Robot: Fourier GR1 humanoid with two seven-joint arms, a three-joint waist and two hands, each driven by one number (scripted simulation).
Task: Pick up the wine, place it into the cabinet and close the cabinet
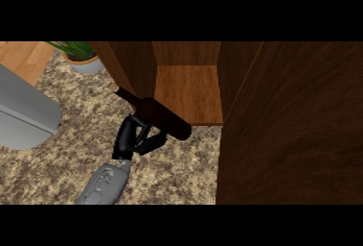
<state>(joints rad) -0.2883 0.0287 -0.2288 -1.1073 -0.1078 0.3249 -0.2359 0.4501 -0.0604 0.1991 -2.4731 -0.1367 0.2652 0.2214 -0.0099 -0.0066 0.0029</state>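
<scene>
A dark wine bottle (pixel 157 115) hangs tilted over the speckled counter, neck up-left and base down-right. It sits just at the front-left corner of the open wooden cabinet (pixel 188 91), whose bare shelf shows behind it. My left hand (pixel 136 137) is shut on the bottle's body from below, with its grey forearm coming in from the lower left. The cabinet's door (pixel 291 125) stands open as a tall dark panel filling the right side. My right hand does not show.
A potted plant (pixel 81 57) stands at the top left beside the cabinet's left wall. A large rounded grey object (pixel 21 115) lies at the left edge. Speckled counter (pixel 56 173) spreads across the lower left.
</scene>
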